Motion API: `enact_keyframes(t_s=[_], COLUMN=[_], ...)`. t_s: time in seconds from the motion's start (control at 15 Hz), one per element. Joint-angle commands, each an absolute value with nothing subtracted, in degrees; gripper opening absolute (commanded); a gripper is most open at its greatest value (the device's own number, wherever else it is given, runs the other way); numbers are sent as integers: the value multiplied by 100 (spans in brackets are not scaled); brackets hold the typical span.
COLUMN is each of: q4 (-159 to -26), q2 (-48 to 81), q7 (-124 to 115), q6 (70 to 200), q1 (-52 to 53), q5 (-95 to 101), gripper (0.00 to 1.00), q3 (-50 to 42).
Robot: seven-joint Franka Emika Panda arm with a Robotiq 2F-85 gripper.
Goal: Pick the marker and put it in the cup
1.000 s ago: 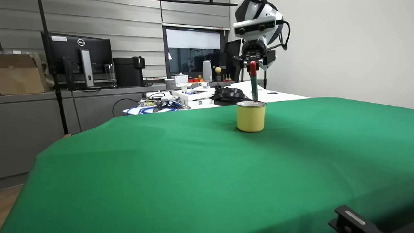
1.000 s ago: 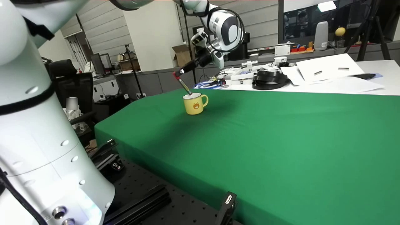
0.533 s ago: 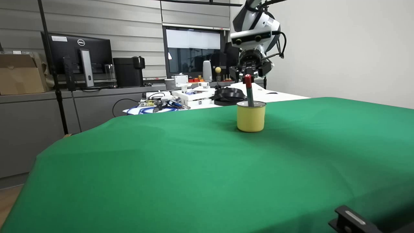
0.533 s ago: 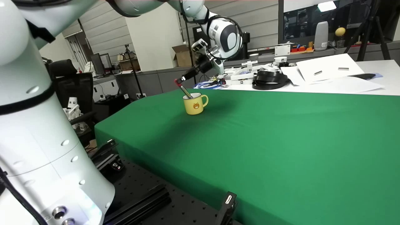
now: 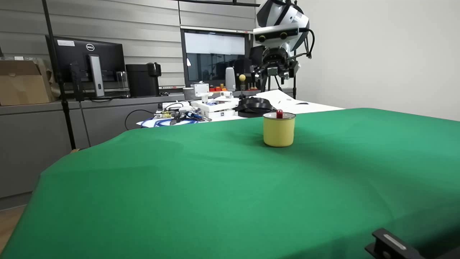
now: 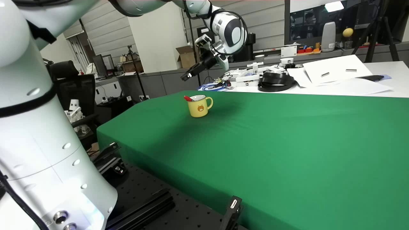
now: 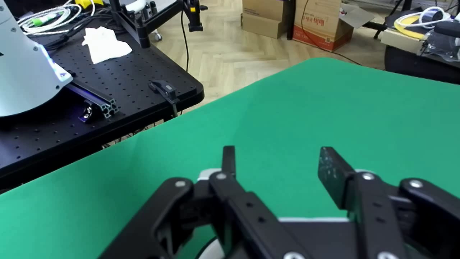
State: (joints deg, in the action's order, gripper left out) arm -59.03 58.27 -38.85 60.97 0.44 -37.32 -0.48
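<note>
The yellow cup (image 5: 278,132) stands upright on the green cloth; its handle and bear face show in an exterior view (image 6: 198,108). The marker is inside it: only its red end (image 5: 279,114) sticks up above the rim, leaning out over the edge in an exterior view (image 6: 188,98). The rest of the marker is hidden in the cup. My gripper (image 7: 277,153) is open and empty in the wrist view, with wide room between its fingers. It hangs above the cup, apart from it, in both exterior views (image 5: 270,75) (image 6: 185,77). Part of the cup's pale inside (image 7: 213,251) shows beneath the gripper.
The green cloth (image 5: 179,194) covers the table. A black clamp (image 6: 233,207) sits at its edge by the robot base (image 6: 54,153). A white table (image 6: 393,73) with papers, black rings and white parts stands behind. Cardboard boxes (image 7: 267,16) stand on the floor.
The gripper lowered with the marker, then let it go and rose. The marker sank into the cup, leaving just its red end out. The cup has not moved.
</note>
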Motion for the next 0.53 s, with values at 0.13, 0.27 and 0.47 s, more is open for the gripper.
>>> enact_keyframes(t_s=[0.13,0.27,0.47], q4=[-5275,-5472,-5447], q2=[5808,5766,5771], q7=[-4090,-3904,-3903], q6=[5176,5368,5287], q1=[-111,-70,-89], q5=[-3644,-3690,-3693], gripper=[100,95,100], q3=[21,-20,-24])
